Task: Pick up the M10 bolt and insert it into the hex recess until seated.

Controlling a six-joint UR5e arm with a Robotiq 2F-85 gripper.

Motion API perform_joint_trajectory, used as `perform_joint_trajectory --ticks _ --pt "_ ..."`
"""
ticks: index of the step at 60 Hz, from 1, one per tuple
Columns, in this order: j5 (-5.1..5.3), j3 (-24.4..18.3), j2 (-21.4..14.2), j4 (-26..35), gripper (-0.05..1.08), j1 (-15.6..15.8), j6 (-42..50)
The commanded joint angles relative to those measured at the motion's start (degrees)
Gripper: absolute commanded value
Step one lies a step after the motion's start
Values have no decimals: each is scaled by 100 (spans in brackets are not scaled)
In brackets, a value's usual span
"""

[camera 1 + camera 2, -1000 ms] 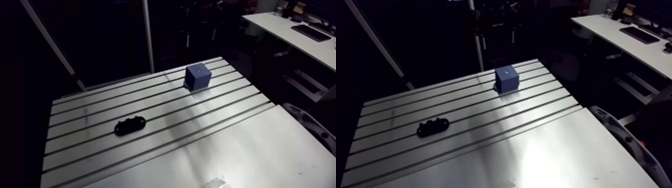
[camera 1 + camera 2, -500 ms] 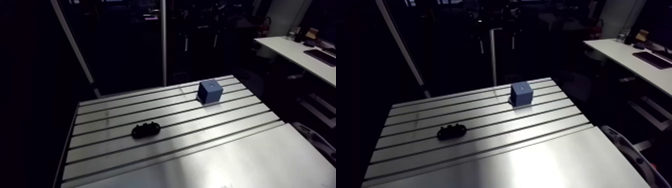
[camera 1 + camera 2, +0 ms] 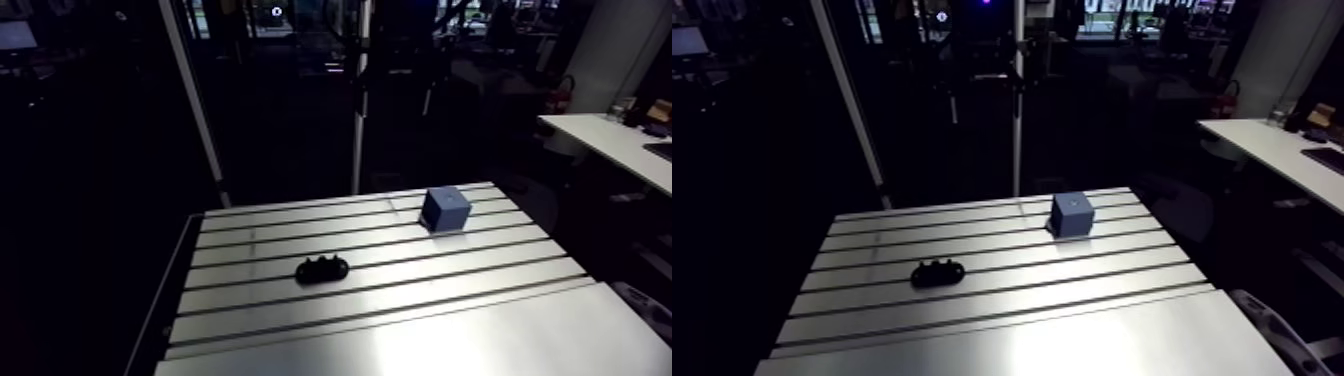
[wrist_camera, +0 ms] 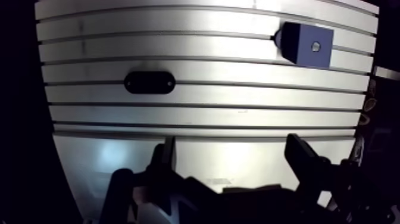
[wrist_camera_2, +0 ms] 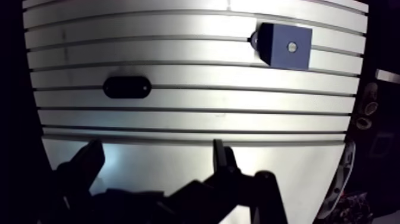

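In the arm view the slotted aluminium surface (image 3: 400, 330) carried two things, well apart. Toward its left lay a black oblong piece (image 3: 322, 269), low, with small bumps along its top, set lengthwise along the slots and over one of them. Farther right, nearer the far edge, stood a blue cube (image 3: 445, 209), upright, with a small pale round spot (image 4: 315, 46) in the middle of its top face. Whether that spot was the bolt's end or a hole could not be told, and the bolt could not be made out with certainty. In the wrist view both things lay ahead of the claw (image 4: 231, 146), the cube farther off than the black piece. The claw hung over the smooth, unslotted part of the surface, its two fingers (image 4: 168, 156) spread wide with nothing between them.
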Motion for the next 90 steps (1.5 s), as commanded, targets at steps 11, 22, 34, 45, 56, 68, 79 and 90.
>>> perform_joint_trajectory --ticks 11,22,34,45,56,68,79,90 --pt "126 199 -567 137 1 702 53" --pt "135 192 -690 81 1 715 23" --pt "84 15 -761 -79 1 679 31" --pt "-84 -65 -762 263 1 714 40" --pt "-85 13 -771 261 1 713 49" --pt "-85 15 -764 251 1 714 58" --pt "-75 57 -737 242 1 723 92" --pt "-76 85 -692 234 1 730 100"
